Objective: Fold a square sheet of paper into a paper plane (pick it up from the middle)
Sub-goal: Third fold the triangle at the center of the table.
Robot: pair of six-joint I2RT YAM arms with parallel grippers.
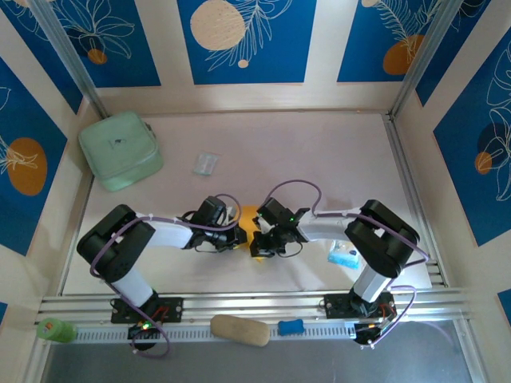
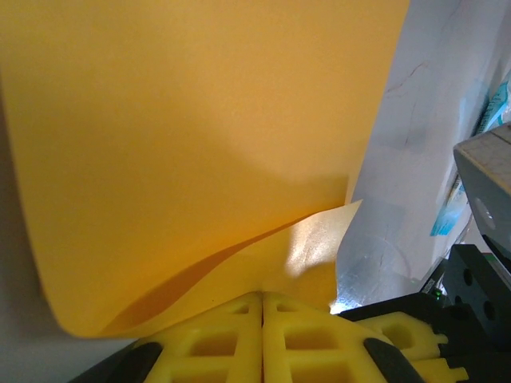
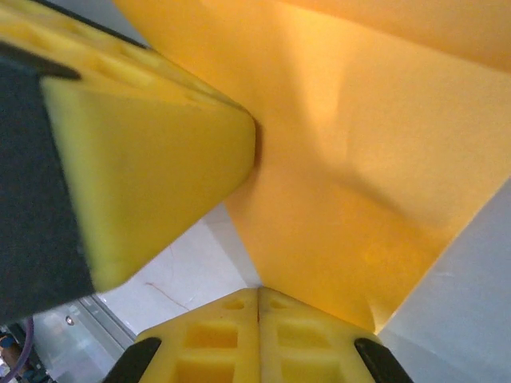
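Observation:
The square sheet of paper (image 1: 249,216) is orange-yellow and lies between the two grippers on the table's near middle. In the left wrist view the sheet (image 2: 200,144) curves upward, with its near edge folded over on top of it. My left gripper (image 2: 263,299) is shut on its lower edge. In the right wrist view my right gripper (image 3: 258,294) is shut on a corner of the sheet (image 3: 351,175). A yellow finger of the left gripper (image 3: 144,175) presses the paper's left side. From above, the left gripper (image 1: 242,232) and right gripper (image 1: 258,239) almost touch.
A mint-green pouch (image 1: 121,149) lies at the back left, with a small clear wrapper (image 1: 205,163) to its right. A blue-and-white packet (image 1: 343,255) sits by the right arm's base. A tan oval lump (image 1: 239,329) and a blue piece (image 1: 291,326) rest on the front rail.

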